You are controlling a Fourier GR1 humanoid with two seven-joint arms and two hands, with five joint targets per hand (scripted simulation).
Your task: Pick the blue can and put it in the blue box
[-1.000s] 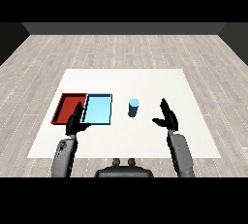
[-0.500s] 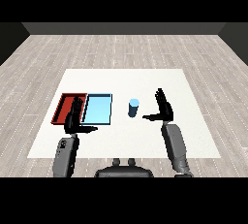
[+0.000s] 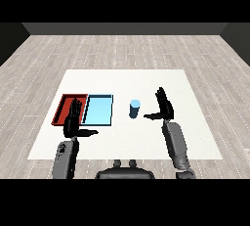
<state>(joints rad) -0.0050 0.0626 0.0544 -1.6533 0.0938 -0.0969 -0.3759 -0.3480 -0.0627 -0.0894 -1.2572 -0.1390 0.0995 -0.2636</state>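
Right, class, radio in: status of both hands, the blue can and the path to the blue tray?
Right hand open beside blue can, not touching. Left hand open, idle. Can upright on table. Path to blue tray unobstructed.

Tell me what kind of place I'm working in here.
Likely a bare test room, not a home: a white table on grey plank flooring with dark walls behind, holding only a red tray, a blue tray and a blue can.

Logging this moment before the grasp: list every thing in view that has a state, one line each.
blue can: upright on the table, free, not in either tray.
light blue tray: holds nothing.
red tray: nothing seen in it, partly hidden by the left hand.
right hand: open, beside the can, not touching.
left hand: open, holding nothing.
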